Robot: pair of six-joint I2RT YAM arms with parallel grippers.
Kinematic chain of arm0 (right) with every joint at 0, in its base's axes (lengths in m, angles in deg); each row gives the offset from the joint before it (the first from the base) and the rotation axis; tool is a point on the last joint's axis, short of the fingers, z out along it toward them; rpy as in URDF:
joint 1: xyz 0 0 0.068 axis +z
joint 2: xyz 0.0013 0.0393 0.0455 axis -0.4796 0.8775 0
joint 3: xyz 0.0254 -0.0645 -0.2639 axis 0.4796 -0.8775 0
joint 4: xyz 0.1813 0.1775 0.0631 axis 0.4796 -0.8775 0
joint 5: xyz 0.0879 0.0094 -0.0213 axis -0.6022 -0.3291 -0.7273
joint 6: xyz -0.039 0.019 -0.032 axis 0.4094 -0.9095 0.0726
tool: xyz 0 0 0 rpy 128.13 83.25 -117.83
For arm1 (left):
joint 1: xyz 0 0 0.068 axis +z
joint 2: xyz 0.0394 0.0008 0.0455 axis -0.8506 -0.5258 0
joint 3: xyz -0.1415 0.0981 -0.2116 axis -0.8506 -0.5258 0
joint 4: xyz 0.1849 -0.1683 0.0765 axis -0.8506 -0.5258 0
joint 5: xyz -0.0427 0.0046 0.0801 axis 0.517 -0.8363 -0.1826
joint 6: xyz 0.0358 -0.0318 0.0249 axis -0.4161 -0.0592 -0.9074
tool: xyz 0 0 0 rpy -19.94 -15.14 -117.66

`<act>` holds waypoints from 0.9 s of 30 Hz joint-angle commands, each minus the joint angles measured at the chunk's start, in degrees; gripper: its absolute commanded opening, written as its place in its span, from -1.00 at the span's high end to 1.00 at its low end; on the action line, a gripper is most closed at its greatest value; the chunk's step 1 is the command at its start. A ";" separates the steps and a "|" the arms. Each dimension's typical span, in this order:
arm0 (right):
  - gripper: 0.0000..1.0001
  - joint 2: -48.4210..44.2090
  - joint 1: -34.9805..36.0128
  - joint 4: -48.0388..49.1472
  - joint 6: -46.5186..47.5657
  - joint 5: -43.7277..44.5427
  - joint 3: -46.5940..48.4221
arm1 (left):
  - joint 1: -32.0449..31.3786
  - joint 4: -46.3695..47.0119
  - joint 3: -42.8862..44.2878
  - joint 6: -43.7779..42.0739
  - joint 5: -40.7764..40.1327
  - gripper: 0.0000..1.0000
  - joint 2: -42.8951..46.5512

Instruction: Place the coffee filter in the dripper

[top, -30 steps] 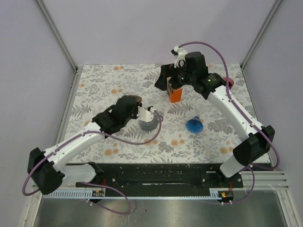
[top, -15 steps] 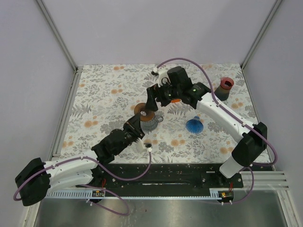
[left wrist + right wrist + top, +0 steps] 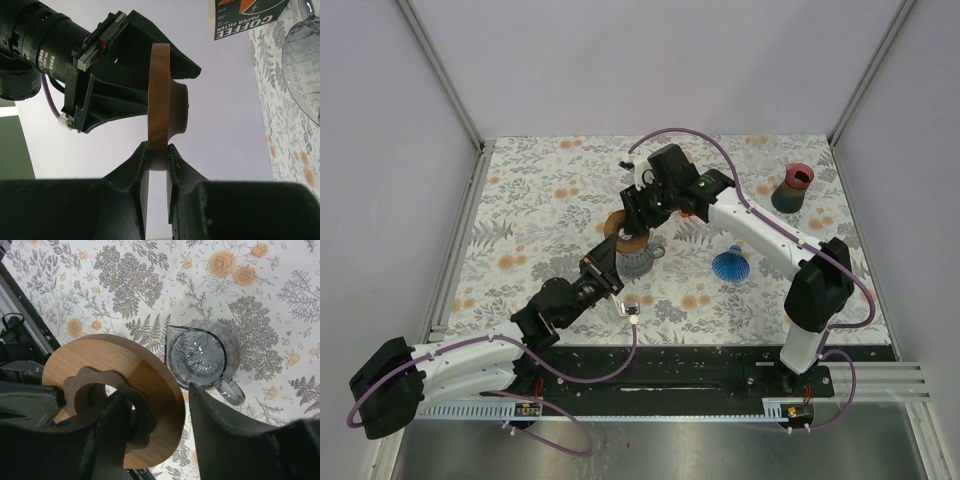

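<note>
Clamping a wooden ring [image 3: 160, 100] by its rim in the left gripper [image 3: 157, 155]; straddling it with the right gripper [image 3: 157, 405], jaws apart. Beneath the jaws, glass jug [image 3: 197, 357]; beyond them, coffee filter box [image 3: 247, 17]; well off to their right, blue dripper [image 3: 730, 264].

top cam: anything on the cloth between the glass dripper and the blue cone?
Nothing. In the top external view, the stretch between the glass dripper and the blue cone is bare floral tablecloth.

Grey glass pitcher [image 3: 640, 262] is standing upright near the middle of the floral counter [image 3: 540, 190]. Red-rimmed dark cup [image 3: 794, 189] is sitting toward the far right corner.
</note>
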 commanded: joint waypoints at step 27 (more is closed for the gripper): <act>0.78 8.13 -0.21 0.43 6.43 9.28 1.61 | 23.32 -98.18 61.72 76.29 16.81 -0.73 -17.51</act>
